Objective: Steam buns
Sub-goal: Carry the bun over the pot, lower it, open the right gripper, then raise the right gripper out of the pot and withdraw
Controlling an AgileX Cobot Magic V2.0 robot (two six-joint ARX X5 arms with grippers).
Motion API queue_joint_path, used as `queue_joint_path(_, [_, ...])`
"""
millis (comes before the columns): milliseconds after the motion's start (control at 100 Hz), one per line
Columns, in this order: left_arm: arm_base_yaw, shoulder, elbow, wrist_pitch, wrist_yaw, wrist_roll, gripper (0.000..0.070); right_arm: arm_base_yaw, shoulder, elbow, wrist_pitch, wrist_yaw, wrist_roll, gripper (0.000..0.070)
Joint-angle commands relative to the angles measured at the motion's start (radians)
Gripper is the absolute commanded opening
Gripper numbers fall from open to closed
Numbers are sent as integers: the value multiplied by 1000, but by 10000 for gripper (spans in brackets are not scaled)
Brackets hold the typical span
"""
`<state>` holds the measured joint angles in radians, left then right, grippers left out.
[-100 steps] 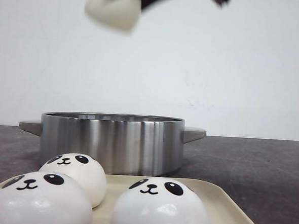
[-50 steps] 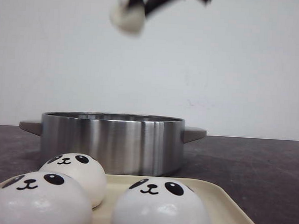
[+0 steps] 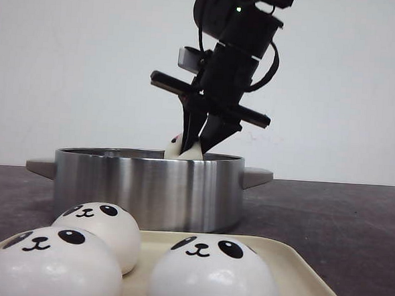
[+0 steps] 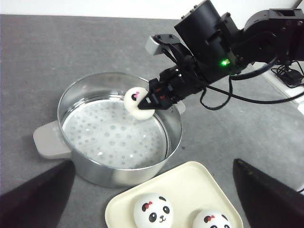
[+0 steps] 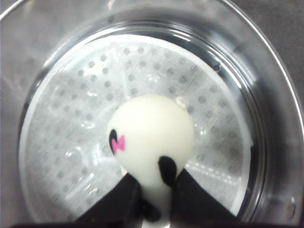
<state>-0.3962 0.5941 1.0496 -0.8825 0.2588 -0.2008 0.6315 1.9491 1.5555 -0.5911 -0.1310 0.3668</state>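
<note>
Steel walls of the steamer pot [image 3: 148, 188] ring the spot I'm working over, and my right gripper [image 4: 151, 99] is pinched tight on one of the buns [image 4: 137, 102], holding it tilted just above the perforated steamer plate [image 5: 71, 137] inside. From my right wrist camera I see the bun [image 5: 151, 137] squeezed between my two dark fingers [image 5: 118, 199], its pink bow and a black ear patch facing up, with nothing else on the plate below it. It looks to hang over the plate, not resting on it yet, though from the front only its top shows over the rim, so I can't be sure how close it is.

My left gripper is spread wide and holds nothing; its fingers [image 4: 35, 197] frame that wrist view well above the table [image 4: 57, 52].

As for progress, I judge this early: no bun sits in the pot so far. Three more wait on the cream tray [image 3: 297, 275] just in front of the pot (the front camera shows all three, the left wrist view only two): one at the near left [image 3: 49, 266], one behind it [image 3: 102, 226], one at the right [image 3: 213, 273]. What's left is to set this one down, let go, and bring over the other three.
</note>
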Motion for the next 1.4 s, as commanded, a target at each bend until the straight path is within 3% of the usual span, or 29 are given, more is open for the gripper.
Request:
queue_joint_path(0, [-5, 2, 7, 7, -5, 10, 632, 6, 34, 29, 24, -2, -7, 5])
queue_joint_path(460, [-11, 2, 7, 7, -5, 13, 632, 5, 98, 29, 0, 8, 27, 19])
queue_joint_path(510, [-14, 2, 7, 7, -5, 14, 632, 4, 98, 29, -1, 14, 31, 115])
queue_joint_path(610, [-18, 2, 7, 7, -5, 17, 632, 4, 98, 29, -8, 38, 55, 465])
queue_joint_path(660, [-18, 2, 7, 7, -5, 17, 632, 3, 98, 29, -11, 47, 64, 538])
queue_joint_path(870, [-18, 2, 7, 6, -5, 18, 632, 4, 98, 30, 13, 76, 71, 542])
queue_joint_path(990, [-18, 2, 7, 6, -5, 18, 632, 4, 94, 56, 32, 44, 71, 541])
queue_joint_path(1120, [-18, 2, 7, 6, -5, 17, 632, 8, 92, 171, -36, 23, 53, 541])
queue_joint_path(1190, [-18, 2, 7, 7, -5, 16, 632, 19, 89, 257, -108, 26, 23, 530])
queue_joint_path(1220, [-18, 4, 6, 7, -5, 13, 632, 27, 84, 296, -145, 31, 1, 488])
queue_joint_path(1280, [-18, 10, 3, 8, -4, 0, 632, 45, 61, 359, -194, 59, -46, 303])
queue_joint_path(1360, [-23, 30, -9, 8, 2, -12, 632, 87, -1, 404, -206, 106, -116, 1])
queue_joint_path(1390, [-26, 40, -14, 8, 5, -22, 632, 105, -33, 409, -200, 124, -138, 0])
